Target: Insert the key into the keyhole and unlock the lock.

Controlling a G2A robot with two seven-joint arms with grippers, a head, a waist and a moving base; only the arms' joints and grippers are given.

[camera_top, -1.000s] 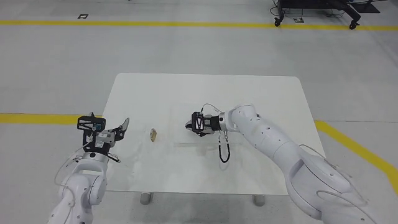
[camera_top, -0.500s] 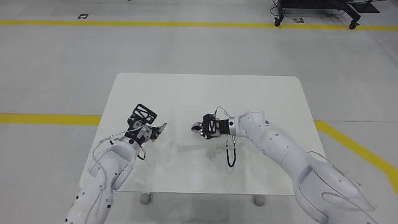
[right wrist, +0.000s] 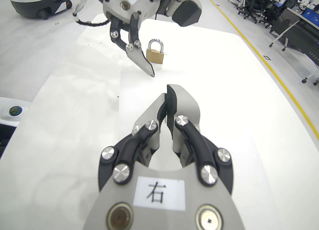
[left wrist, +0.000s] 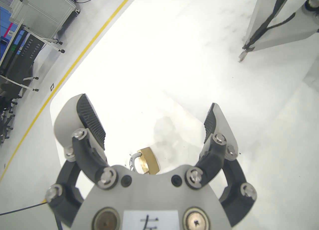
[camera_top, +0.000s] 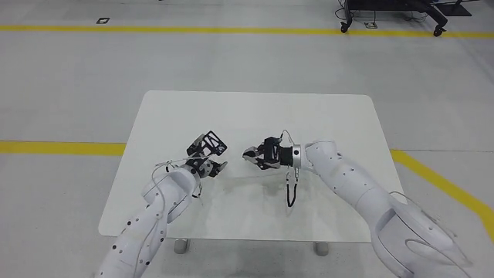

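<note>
A brass padlock (right wrist: 155, 53) with a steel shackle rests on the white table (camera_top: 309, 116). My left gripper (left wrist: 148, 102) is open and is held above the padlock (left wrist: 147, 161), which stands on the table below it without touching either pad. From the right wrist view, the left gripper (right wrist: 169, 39) hangs over the lock with one fingertip (right wrist: 149, 69) near the table. A short way to the lock's right, my right gripper (right wrist: 170, 89) is shut on the key. The key's small metal tip (left wrist: 241, 57) pokes out below the right gripper (left wrist: 245, 49). From above, the left gripper (camera_top: 214, 166) and right gripper (camera_top: 248, 154) face each other.
A black cable loop (camera_top: 291, 193) hangs from the right wrist over the table. The table's far half and right side are bare. Yellow floor lines (camera_top: 231, 29) run behind and beside the table; carts and desks stand far off.
My left arm has swung from the table's left edge rightward until its open gripper is over the padlock. The right gripper has drawn back a little to the right, still shut.
</note>
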